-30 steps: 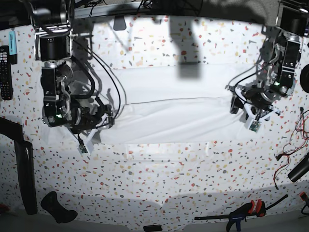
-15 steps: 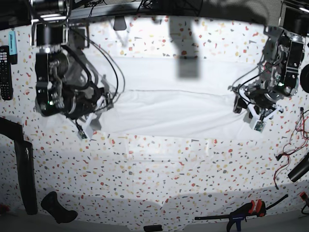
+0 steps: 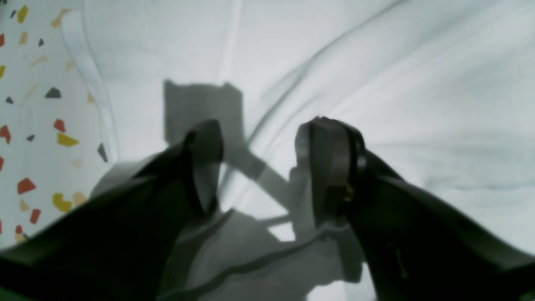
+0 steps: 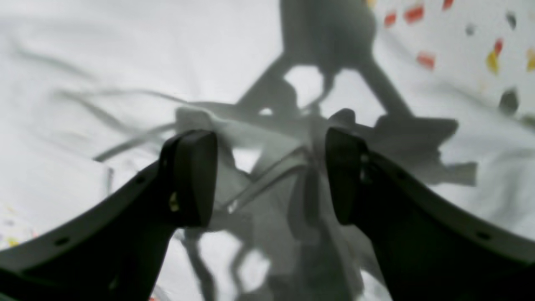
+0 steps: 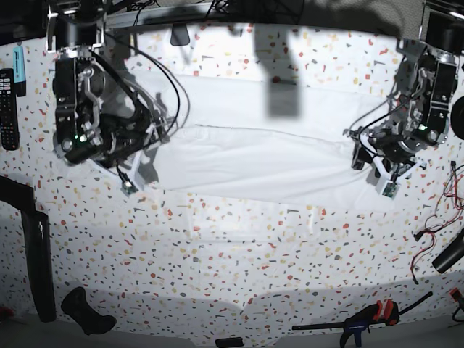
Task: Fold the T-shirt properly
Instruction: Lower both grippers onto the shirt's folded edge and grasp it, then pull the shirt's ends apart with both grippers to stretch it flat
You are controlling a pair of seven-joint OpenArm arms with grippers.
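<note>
T-shirt's left end is lifted by the right gripper

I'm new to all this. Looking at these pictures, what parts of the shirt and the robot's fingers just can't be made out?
- T-shirt, base view: its left end is hidden behind the right arm; sleeves and collar cannot be told apart.
- Right gripper, right wrist view: the cloth under it is blurred and covered by shadow, so the exact grip is unclear.
- Left gripper, left wrist view: the fingers are blurred; whether their tips touch the shirt cannot be told.
- Base view: both sets of fingers are too small to judge.
</note>
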